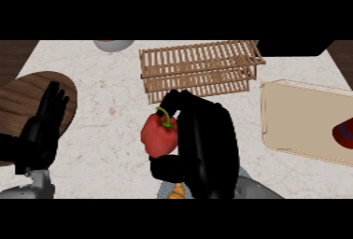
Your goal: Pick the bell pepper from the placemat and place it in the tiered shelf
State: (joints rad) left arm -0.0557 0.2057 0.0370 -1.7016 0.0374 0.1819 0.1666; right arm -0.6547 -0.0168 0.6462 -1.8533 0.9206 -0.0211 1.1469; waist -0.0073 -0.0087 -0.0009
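The pepper (157, 135) is red, one only, and sits in the right hand (207, 144) near the middle of the view, on the near side of the shelf (200, 70). Its long axis runs roughly up and down the view; the green stem (164, 117) points toward the shelf, the blunt end toward the lower edge. The right hand is grasping it from the pepper's right side: fingers (176, 100) curl over the stem end, the thumb (165, 169) closes under the lower end. The pepper's left flank shows bare; whether it touches the bench (103, 149) cannot be told.

Just beyond the fingertips stands the single wooden shelf, slatted, with three tiers showing, the front one nearest the hand.

At the right lies one pale tray (303, 126), well apart from the pepper, with one red-and-blue thing (342, 133) at its far edge, cut off by the view.

At the left the left hand (41, 126) rests released, fingers straight and up, over one brown oval board (21, 95). One grey bowl (114, 45) peeks in at the top edge, left of the shelf.
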